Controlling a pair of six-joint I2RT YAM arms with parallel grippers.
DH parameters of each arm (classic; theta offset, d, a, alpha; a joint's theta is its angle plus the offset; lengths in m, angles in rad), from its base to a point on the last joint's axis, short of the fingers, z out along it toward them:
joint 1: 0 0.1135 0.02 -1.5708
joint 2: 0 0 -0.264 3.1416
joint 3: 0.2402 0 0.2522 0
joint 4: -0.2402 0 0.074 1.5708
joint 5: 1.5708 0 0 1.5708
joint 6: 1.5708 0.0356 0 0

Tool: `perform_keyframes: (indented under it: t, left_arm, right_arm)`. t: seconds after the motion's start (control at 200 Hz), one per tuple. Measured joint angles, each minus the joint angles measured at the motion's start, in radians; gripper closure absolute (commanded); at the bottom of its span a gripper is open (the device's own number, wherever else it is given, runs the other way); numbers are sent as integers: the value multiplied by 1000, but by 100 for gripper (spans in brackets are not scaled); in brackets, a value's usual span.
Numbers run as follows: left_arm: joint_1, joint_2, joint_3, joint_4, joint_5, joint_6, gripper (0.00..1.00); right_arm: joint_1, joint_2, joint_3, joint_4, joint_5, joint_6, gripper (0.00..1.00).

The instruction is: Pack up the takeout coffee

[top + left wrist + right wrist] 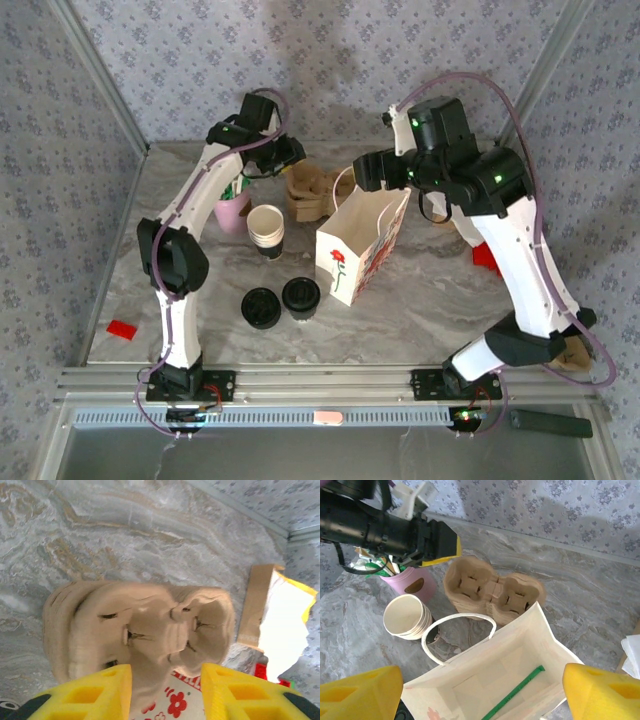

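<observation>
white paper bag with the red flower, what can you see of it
The white paper bag stands upright and open on the grey marbled table, a red flower printed on its front. A white cord handle loops up from one rim. A green straw lies inside on the bottom. A brown moulded cardboard cup carrier sits close behind it.

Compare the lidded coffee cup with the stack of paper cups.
The takeout coffee wears a black lid; the cup stack is open-topped, its pale inside showing. The takeout coffee is a single cup; the cup stack is several cups nested together. Both stand upright.
</observation>
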Motion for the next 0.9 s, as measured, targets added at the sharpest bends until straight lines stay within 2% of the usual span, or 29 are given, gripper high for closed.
perform_keyframes:
  t: [0.1,0.315,0.485,0.635,0.815,0.899]
  left_arm:
    - [-2,-28,37,-2,-8,4,46]
    - [-11,-151,66,-23,-74,19,40]
    - [-11,-314,-30,-27,-157,32,38]
    - [1,-426,-134,-28,-196,39,37]
    - [23,-498,-269,-18,-207,39,37]
    - [29,-508,-316,-13,-206,38,37]
  right_arm:
    - [31,47,60,-34,13,40,17]
    - [151,174,129,-77,47,136,23]
    - [182,255,130,-100,82,216,28]
    - [183,307,142,-106,108,261,42]
    - [184,356,163,-120,135,281,50]
    - [188,365,163,-138,144,276,62]
